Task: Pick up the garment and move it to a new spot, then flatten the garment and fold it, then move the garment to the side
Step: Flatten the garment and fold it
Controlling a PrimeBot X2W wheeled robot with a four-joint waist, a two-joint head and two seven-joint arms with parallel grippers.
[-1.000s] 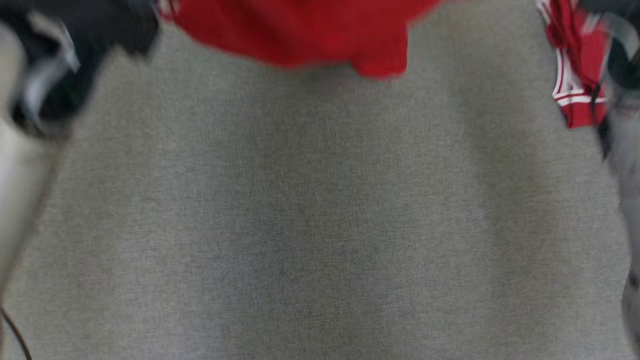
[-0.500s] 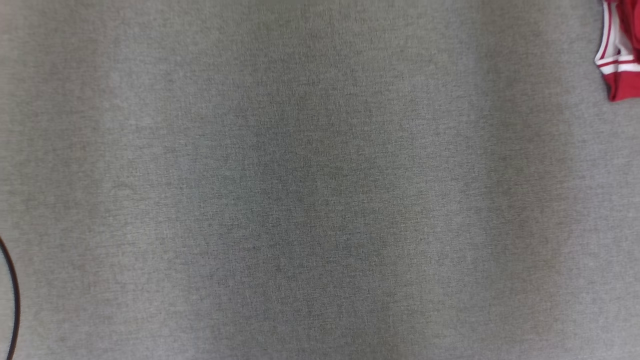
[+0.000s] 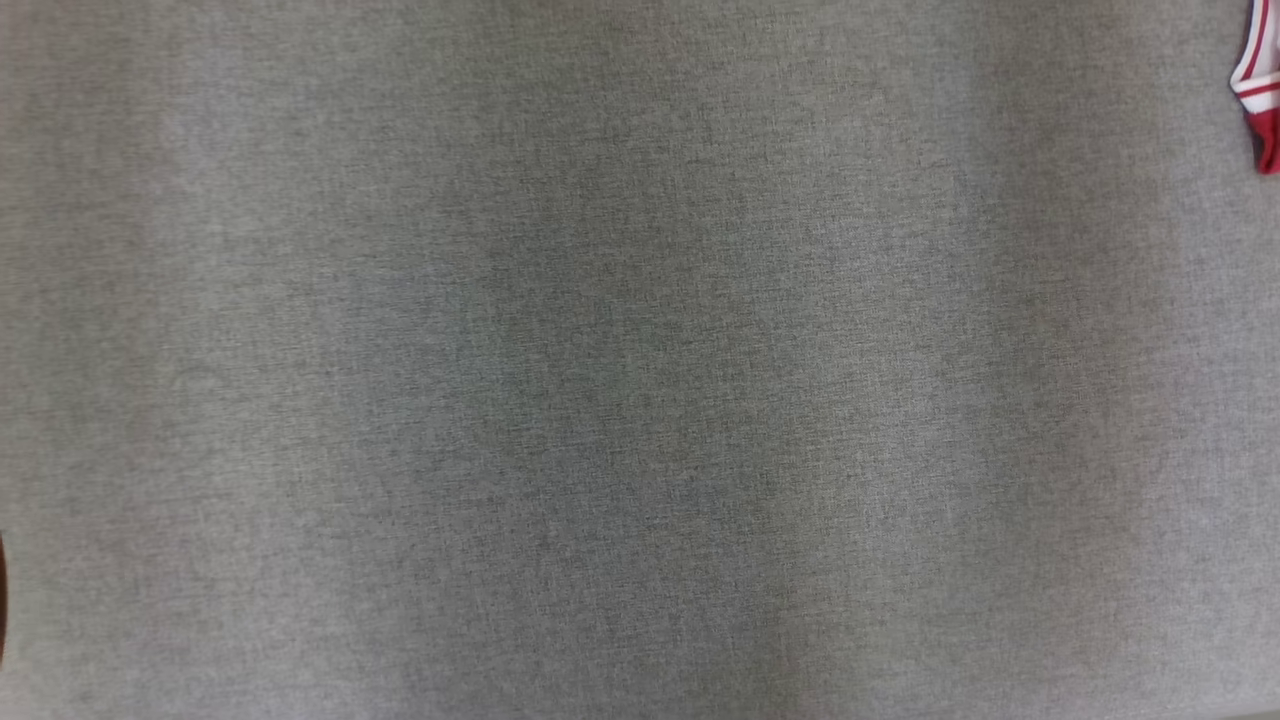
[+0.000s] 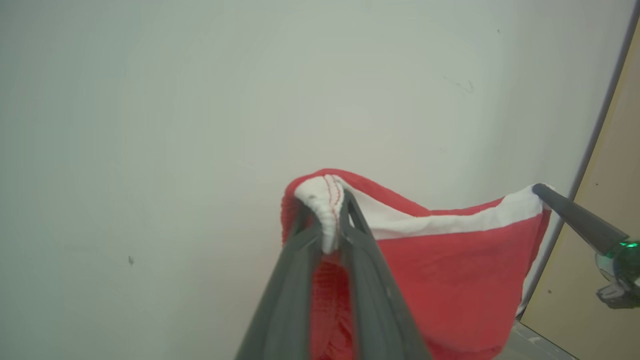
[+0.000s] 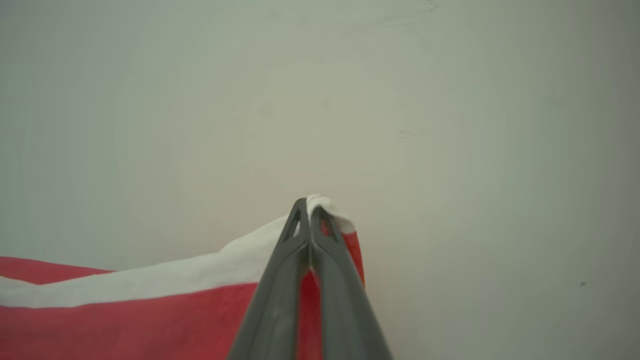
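Observation:
The garment [image 4: 450,270] is red cloth with a white band along its top edge. It hangs stretched between both grippers in front of a pale wall. My left gripper [image 4: 325,210] is shut on a bunched white corner of the band. In the left wrist view my right gripper's fingers [image 4: 575,220] pinch the band's other end at the right. The right wrist view has my right gripper [image 5: 309,207] shut on that corner, with the garment [image 5: 150,310] trailing off to the left. A separate red and white striped cloth lies on the table at the head view's upper right edge.
The grey cloth-covered table [image 3: 640,400] lies below in the head view. A pale wall [image 5: 320,100] stands behind the raised garment. A tan panel with a dark edge [image 4: 600,210] rises at the right of the left wrist view.
The red garment and both dark grippers have left the top of the head view. Only a small part of a separate striped cloth remains at the upper right, shifted up and right.

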